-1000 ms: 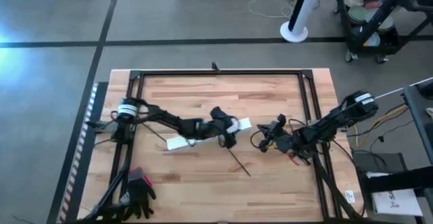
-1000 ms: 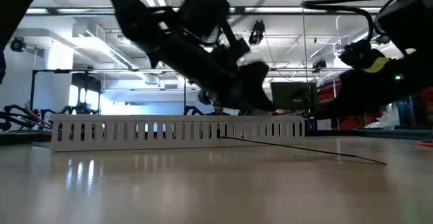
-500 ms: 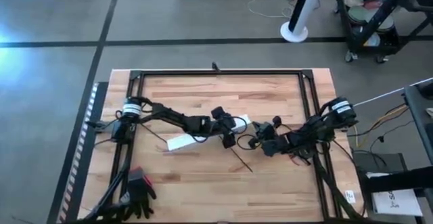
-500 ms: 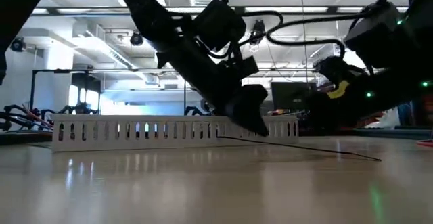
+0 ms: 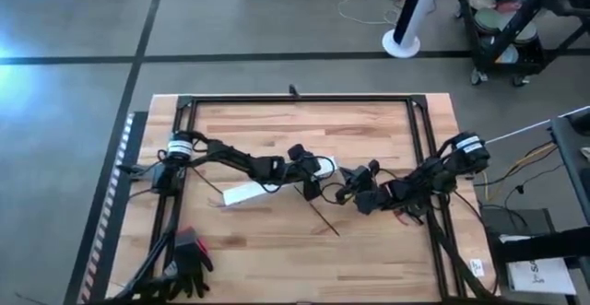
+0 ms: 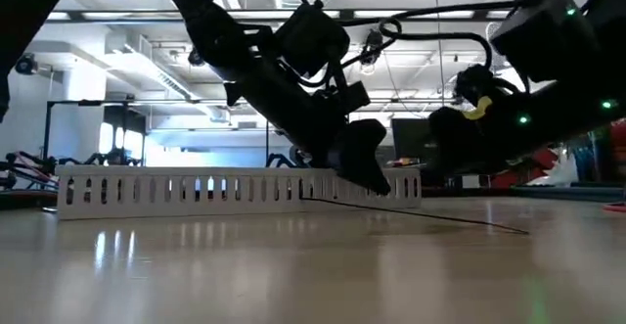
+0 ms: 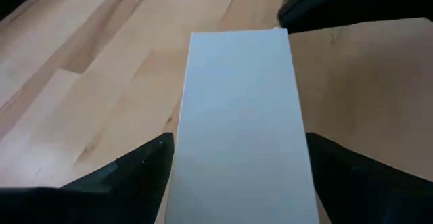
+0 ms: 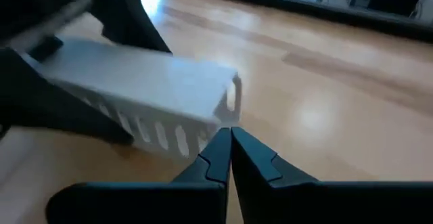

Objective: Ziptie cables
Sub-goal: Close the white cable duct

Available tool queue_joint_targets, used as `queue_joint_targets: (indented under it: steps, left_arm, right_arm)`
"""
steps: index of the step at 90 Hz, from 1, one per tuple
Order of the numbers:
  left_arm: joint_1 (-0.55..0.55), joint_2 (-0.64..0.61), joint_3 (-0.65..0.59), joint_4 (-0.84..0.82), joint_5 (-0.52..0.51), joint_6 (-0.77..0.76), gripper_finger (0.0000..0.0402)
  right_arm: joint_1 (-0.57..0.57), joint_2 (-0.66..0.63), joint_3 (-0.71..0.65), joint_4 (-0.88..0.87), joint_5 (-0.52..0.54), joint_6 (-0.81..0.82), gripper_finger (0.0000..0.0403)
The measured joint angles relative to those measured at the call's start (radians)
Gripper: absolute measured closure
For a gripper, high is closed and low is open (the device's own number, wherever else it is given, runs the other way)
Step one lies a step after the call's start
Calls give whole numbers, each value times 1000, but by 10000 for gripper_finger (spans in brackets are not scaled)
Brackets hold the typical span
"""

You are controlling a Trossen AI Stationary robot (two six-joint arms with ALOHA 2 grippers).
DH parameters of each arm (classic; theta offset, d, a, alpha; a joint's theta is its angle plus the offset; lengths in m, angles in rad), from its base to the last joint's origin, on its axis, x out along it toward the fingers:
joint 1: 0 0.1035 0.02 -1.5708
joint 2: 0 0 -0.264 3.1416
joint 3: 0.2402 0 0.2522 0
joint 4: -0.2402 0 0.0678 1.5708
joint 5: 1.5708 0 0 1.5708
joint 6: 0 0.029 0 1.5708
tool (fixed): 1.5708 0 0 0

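Observation:
A long white slotted strip point(image 5: 277, 183) lies flat on the wooden table, slanting from left-centre to centre. My left gripper point(image 5: 309, 183) is down over the strip near its right end and shut on it. My right gripper point(image 5: 347, 191) hovers just off that end point(image 8: 226, 95), its fingers shut. A thin dark straight strand point(image 5: 324, 220) lies on the table nearer the front. Reddish wires point(image 5: 406, 215) show under my right arm. I cannot tell whether they are the cables. My left gripper pinches the white strip across its width, one finger point(image 7: 139, 173) on each long side point(image 7: 177, 149). The fingers slant down from the table's left. The strip stays flat on the table. My right gripper's shut tips point(image 8: 226, 143) stand at the strip's end; whether they touch it I cannot tell.
A black metal frame point(image 5: 295, 100) runs round the table top. A dark glove point(image 5: 189, 254) lies at the near left corner. Bare wood lies open at the far middle and near middle.
My left gripper has come down onto the white strip, which has shifted a little along the table. My right gripper has moved toward the table's left, closer to the strip's end.

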Motion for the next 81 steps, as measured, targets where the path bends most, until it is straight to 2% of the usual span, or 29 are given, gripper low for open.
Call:
queue_joint_targets:
  steps: [15,32,53,68,81]
  left_arm:
    - [7,1,-3,5,38,-1,93]
    - [8,2,-4,26,38,-1,94]
    - [10,2,-5,24,40,-2,94]
    - [9,-15,-6,24,54,-1,94]
    - [12,-17,-8,34,114,-16,128]
  right_arm:
    - [-23,20,18,26,10,16,403]
    - [-31,63,100,75,-118,-94,403]
    - [-23,25,79,-12,-134,-35,403]
    - [-16,8,79,-4,-190,-46,403]
    - [-11,14,94,-5,-197,-48,403]
